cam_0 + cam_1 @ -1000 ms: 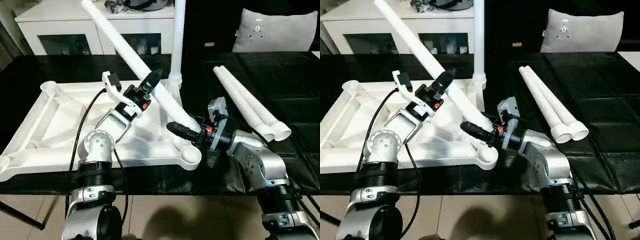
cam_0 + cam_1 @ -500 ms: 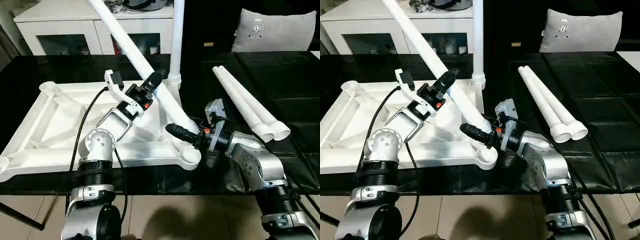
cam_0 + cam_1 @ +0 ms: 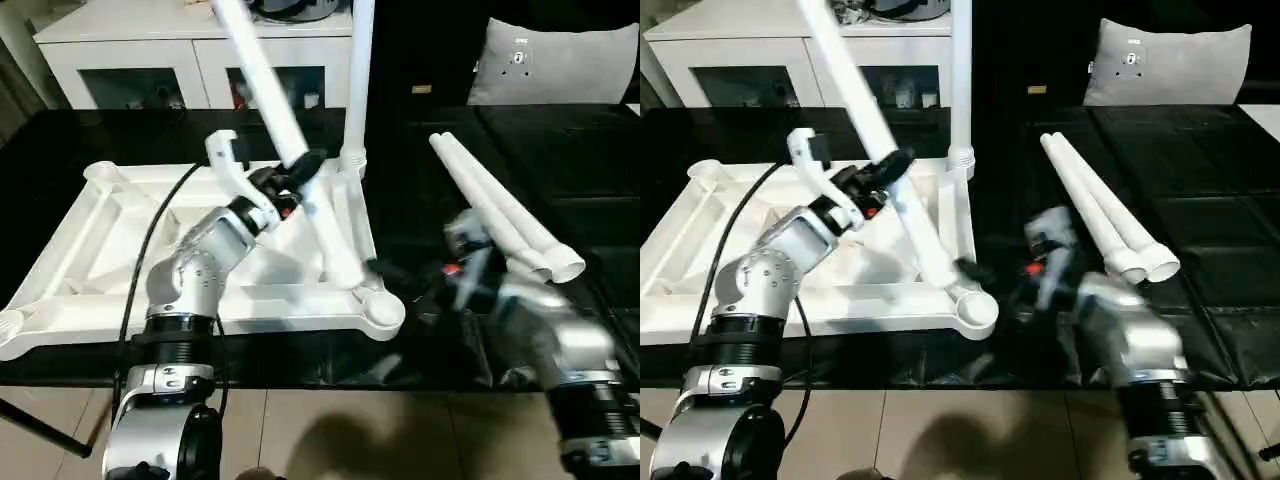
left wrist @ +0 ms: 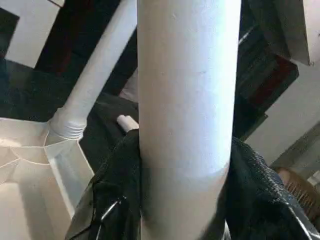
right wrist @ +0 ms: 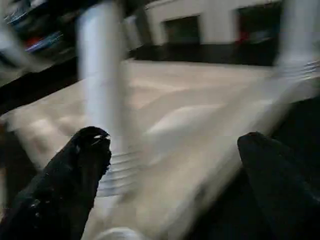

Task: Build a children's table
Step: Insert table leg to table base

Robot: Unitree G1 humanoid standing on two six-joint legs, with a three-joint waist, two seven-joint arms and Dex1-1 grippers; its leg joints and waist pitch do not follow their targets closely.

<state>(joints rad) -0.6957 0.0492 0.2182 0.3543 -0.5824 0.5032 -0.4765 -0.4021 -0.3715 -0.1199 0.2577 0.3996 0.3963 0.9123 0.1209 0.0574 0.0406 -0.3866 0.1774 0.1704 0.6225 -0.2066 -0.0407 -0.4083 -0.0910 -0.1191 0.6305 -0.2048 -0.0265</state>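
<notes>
I've got the big white square plastic tabletop (image 3: 110, 250) lying ribbed side up on the black work surface (image 3: 560, 160), one white tubular leg (image 3: 357, 70) already standing in its twelve o'clock corner socket. Two spare tapered white legs (image 3: 500, 210) lie at two o'clock. My left gripper (image 3: 297, 180) is clamped around the slanting leg (image 3: 290, 150), foot near the five o'clock socket (image 3: 383, 308). My right gripper (image 5: 165, 165) gapes wide, holding nothing. Now I should tip it upright, centre it, and press down.
</notes>
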